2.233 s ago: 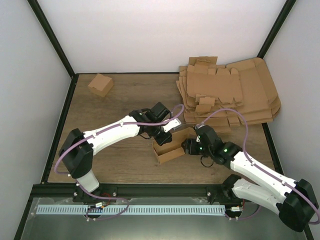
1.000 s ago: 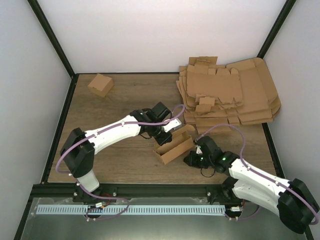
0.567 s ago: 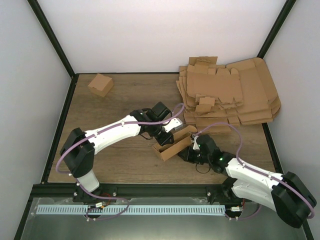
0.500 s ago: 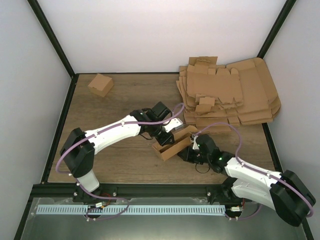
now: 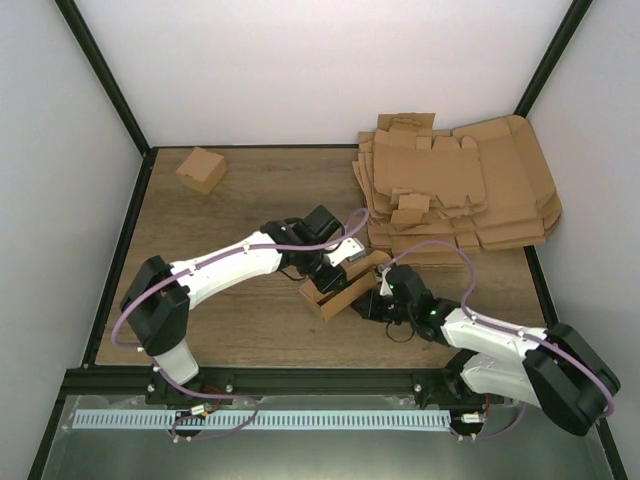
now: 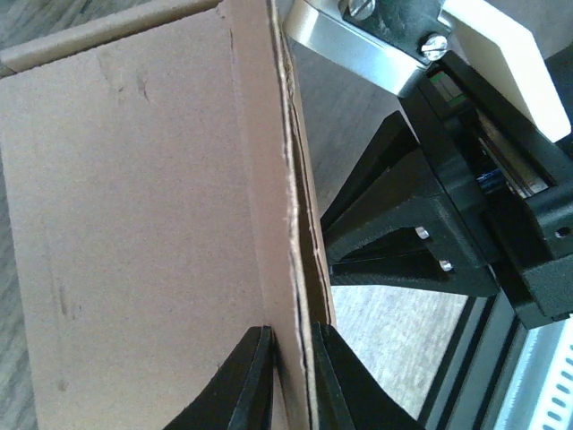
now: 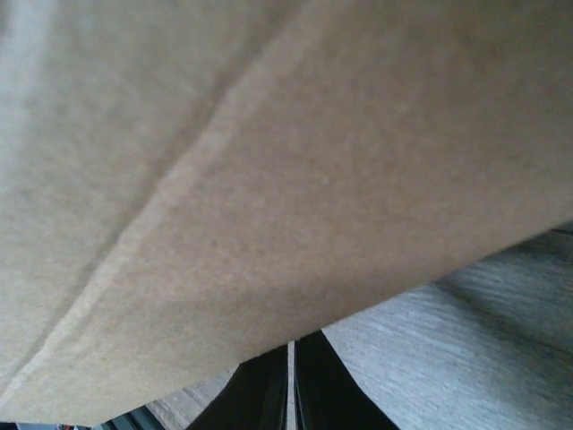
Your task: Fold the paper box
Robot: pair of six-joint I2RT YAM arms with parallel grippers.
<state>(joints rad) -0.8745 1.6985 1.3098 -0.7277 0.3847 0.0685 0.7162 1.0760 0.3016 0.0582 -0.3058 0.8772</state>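
Note:
The paper box [image 5: 343, 293] is a brown cardboard walled tray, tilted on the table between both arms. My left gripper [image 5: 337, 265] is shut on one of its upright walls; in the left wrist view the two black fingertips pinch the wall's edge [image 6: 291, 363], with the box's panel [image 6: 134, 224] to their left. My right gripper [image 5: 372, 303] is shut with nothing between its fingers, its tips [image 7: 291, 390] against the outer underside of the box [image 7: 269, 161], which fills most of that view. The right gripper's black body [image 6: 421, 242] shows just behind the wall.
A stack of flat brown cardboard blanks [image 5: 460, 190] lies at the back right. A small folded brown box [image 5: 201, 168] sits at the back left. Black frame rails [image 5: 300, 380] run along the near edge and the sides.
My right arm has swung left, up against the box, with its fingers closing fully. The box has been pushed slightly left and tipped. My left gripper keeps its hold on the wall.

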